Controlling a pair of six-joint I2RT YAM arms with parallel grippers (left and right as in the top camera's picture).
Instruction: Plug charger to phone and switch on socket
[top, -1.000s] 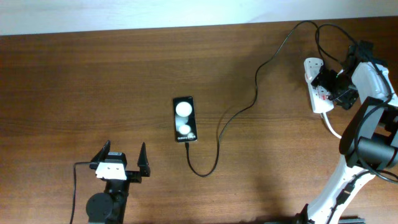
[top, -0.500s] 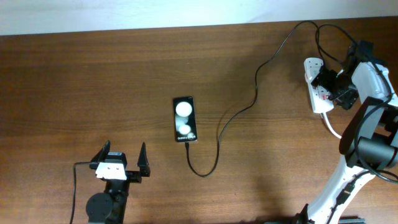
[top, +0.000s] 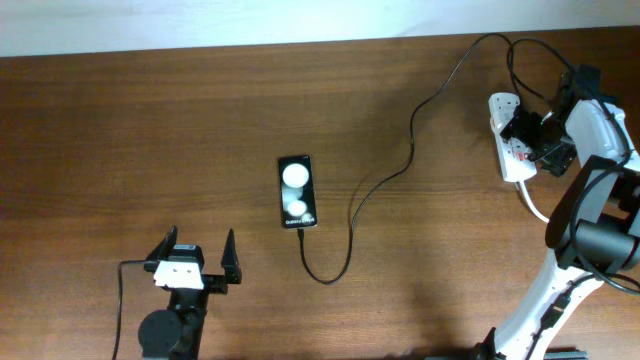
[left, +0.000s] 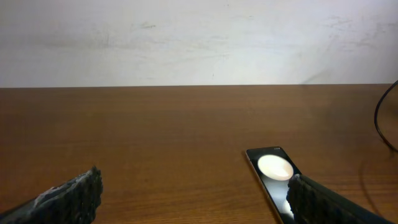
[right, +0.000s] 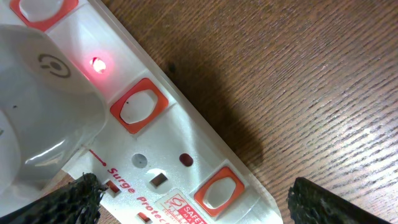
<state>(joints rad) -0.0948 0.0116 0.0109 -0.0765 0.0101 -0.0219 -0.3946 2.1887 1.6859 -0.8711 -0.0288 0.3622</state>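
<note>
Nothing has moved in the last second. My right gripper (right: 194, 202) hovers spread wide over the socket (right: 163, 144), whose red lamp (right: 96, 64) glows. My left gripper (top: 196, 262), also spread, sits near the phone (top: 298, 191). The charger (top: 351, 218) seems plugged into the phone, though I can't be sure. If I bump a switch or drag the strip, I could cut the power or pull the plug out.

Camera placement
Overhead, straight down, shares the phone (top: 298, 191) with the raised, near-level left wrist; right wrist sits close over the socket (right: 161, 155).
</note>
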